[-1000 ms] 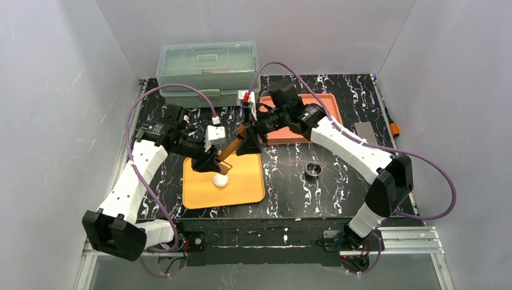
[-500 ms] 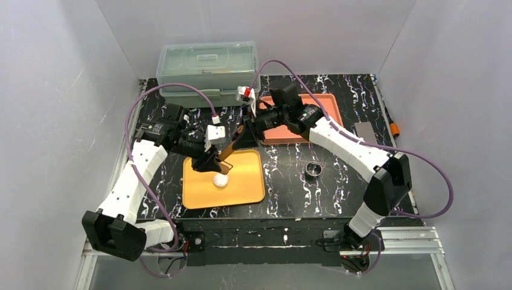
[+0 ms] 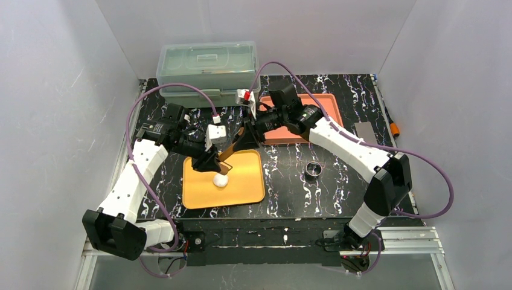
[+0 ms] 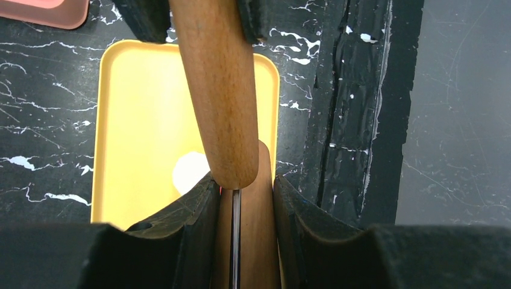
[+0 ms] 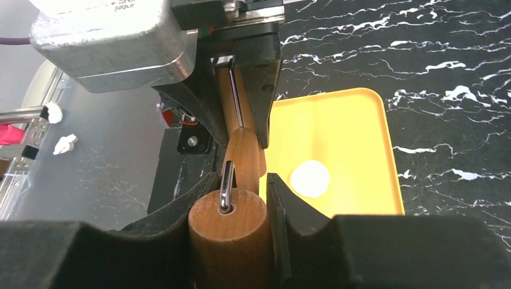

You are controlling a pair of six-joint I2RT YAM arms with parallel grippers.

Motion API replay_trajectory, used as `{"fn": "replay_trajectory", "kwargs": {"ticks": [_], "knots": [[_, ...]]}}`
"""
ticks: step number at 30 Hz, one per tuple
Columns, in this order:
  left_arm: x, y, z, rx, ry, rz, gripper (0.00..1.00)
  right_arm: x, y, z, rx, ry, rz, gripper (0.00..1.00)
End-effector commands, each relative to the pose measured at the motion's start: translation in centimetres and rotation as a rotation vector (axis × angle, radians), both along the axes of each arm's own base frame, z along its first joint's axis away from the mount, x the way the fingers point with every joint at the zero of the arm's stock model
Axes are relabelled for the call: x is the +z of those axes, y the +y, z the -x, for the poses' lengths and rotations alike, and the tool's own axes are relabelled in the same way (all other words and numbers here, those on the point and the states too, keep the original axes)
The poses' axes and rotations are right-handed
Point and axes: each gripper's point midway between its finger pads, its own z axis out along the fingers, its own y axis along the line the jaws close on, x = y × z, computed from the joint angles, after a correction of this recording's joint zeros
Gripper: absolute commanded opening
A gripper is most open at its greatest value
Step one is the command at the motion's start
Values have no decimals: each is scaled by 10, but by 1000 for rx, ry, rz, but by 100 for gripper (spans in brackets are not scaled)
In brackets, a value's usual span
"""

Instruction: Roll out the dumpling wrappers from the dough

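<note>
Over the middle of the black marbled table (image 3: 284,193), seen from above, we find both arms reaching inward so that their wrists meet above the far edge of the yellow board (image 3: 241,187). Our left arm rises from its base at 7 o'clock, elbows out along the left side and bends back toward the centre. Our right arm climbs from 5 o'clock, folds at the right edge and stretches across to 11 o'clock. The left gripper (image 3: 208,162) points down and is clamped on the wooden roller of the rolling pin (image 3: 229,148); in its wrist view both fingers (image 4: 193,211) press that roller from either side. The right gripper (image 3: 244,144) is closed on the thick handle at the pin's other end, and its own camera shows each pad flush against the wood. The pin slopes between them, its low end at 7 o'clock and its high end at 1 o'clock, off the board. The dough (image 3: 220,179) is a small white rounded lump resting on the board, at 5 o'clock from the left gripper and 7 o'clock from the right, near both but touching neither. A metal ring (image 3: 313,169) sits at 3 o'clock from the board, a pink tray (image 3: 329,109) at 1 o'clock, and a lidded plastic box (image 3: 207,63) at 12 o'clock.
</note>
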Motion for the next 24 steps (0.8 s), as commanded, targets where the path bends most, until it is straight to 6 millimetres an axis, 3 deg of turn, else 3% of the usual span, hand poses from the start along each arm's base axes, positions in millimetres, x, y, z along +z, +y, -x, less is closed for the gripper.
{"fn": "replay_trajectory", "kwargs": {"ticks": [1,2,5,6,7,11,16,19,24], "knots": [[13,-8,-14,12,-54,40,0,-21,-9,-19,-174,8,108,1],[10,-7,-18,20,-51,27,1,-24,-10,-25,-215,5,121,1],[-2,-4,-31,76,-35,-15,64,-33,-14,-45,-355,5,171,1],[-6,-1,-36,99,-36,-38,92,-36,-16,-50,-397,18,184,1],[-9,1,-40,113,-40,-55,98,-38,-18,-54,-434,25,193,1],[-9,7,-44,136,-70,-70,98,-37,-24,-67,-555,37,194,1],[2,10,-46,191,-86,-56,98,-36,-23,-70,-581,27,207,1],[-6,25,-61,342,-58,-106,98,-38,-9,-48,-510,-101,232,1],[-30,73,-82,665,2,-206,98,-29,5,-5,-408,-468,203,1]]}}
